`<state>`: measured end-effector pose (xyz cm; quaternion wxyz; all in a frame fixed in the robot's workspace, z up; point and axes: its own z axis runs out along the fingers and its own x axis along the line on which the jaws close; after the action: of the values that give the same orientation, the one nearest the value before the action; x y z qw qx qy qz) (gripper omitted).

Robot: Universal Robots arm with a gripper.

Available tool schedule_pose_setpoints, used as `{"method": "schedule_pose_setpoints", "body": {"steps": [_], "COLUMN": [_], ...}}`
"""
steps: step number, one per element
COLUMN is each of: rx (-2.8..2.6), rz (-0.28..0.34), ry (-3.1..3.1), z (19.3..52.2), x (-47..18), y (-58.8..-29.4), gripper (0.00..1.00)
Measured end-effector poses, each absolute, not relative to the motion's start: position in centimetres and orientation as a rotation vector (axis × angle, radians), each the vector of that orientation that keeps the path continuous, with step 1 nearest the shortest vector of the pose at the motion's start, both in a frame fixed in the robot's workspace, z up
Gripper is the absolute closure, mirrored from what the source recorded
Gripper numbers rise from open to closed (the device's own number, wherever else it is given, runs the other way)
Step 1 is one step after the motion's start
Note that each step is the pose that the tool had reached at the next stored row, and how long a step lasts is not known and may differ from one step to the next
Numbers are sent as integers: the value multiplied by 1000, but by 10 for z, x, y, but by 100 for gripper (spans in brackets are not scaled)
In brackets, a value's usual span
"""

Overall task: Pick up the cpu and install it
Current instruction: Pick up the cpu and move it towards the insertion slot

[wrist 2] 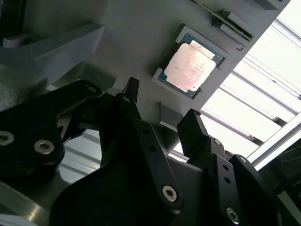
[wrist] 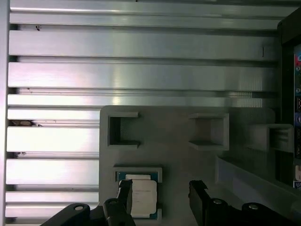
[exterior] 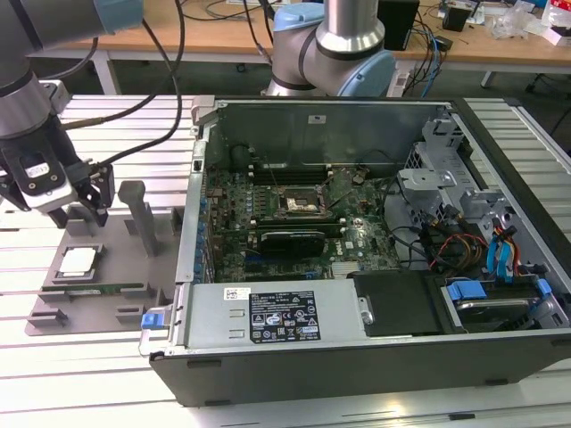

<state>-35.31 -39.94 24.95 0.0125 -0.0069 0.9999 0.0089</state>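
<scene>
Gripper (exterior: pixel 78 217): jaws part open and holding nothing. In both wrist views the two black jointed fingers (wrist 2: pixel 141 136) stand well apart with open space between them. It hangs over the far end of the grey fixture plate (exterior: pixel 107 308), at the exterior view's left, just beyond the cpu (exterior: pixel 76 260). In the first wrist view one fingertip (wrist: pixel 124 190) overlaps the chip's edge. The second wrist view shows a gap there, so contact appears unlikely, though that cannot be confirmed.

Cpu: a flat square chip with a pale silvery metal top on a dark green border. It lies face up in a shallow raised nest on the plate, seen in both wrist views (wrist 2: pixel 190 67) (wrist: pixel 141 197).

Fixture plate: matte grey plastic with box-shaped pockets (wrist: pixel 209 131) and an upright post (exterior: pixel 138 214). It rests on a table (exterior: pixel 116 134) of ribbed aluminium slats.

Computer case (exterior: pixel 357 361): a dark metal box lying open to the exterior view's right of the plate. Inside are a green motherboard (exterior: pixel 357 241) with a dark square socket frame (exterior: pixel 303 203) near its middle, a silver power supply (exterior: pixel 277 314) along the near wall, and drive bays with orange and blue cables (exterior: pixel 482 254) at the right end.
</scene>
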Motion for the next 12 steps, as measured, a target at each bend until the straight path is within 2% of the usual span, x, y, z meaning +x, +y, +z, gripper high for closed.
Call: {"method": "schedule_pose_setpoints", "body": {"steps": [12], "rx": [-21], "rz": [28], "ry": [3116], "z": [235], "x": [-353], "y": [-399], "gripper": [40]}}
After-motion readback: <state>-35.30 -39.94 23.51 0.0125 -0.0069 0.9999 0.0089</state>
